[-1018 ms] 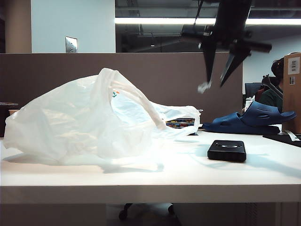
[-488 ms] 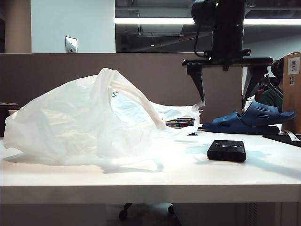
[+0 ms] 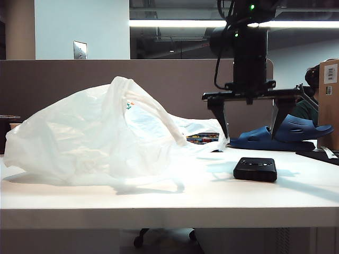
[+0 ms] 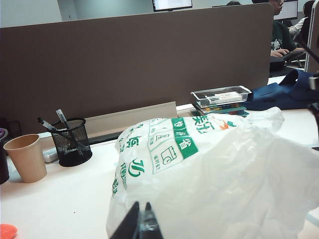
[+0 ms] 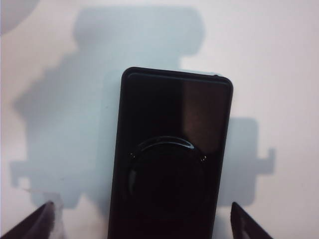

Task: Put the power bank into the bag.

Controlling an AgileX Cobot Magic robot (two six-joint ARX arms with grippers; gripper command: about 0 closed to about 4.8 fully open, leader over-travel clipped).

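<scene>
Right gripper, jaws spread wide, above the power bank on the surface; left gripper (clenched, empty) beside the bag.

The white counter carries everything here. The bag lies crumpled across its left and middle part, green print showing on its side. The power bank lies flat on the counter to the right of the bag, apart from it. Behind the power bank, near the far edge, lie blue clogs. Beside the clogs a clear tray sits on a stack of books. On the far side of the bag stand a mesh pen cup and, just beside it, a paper cup.
</scene>
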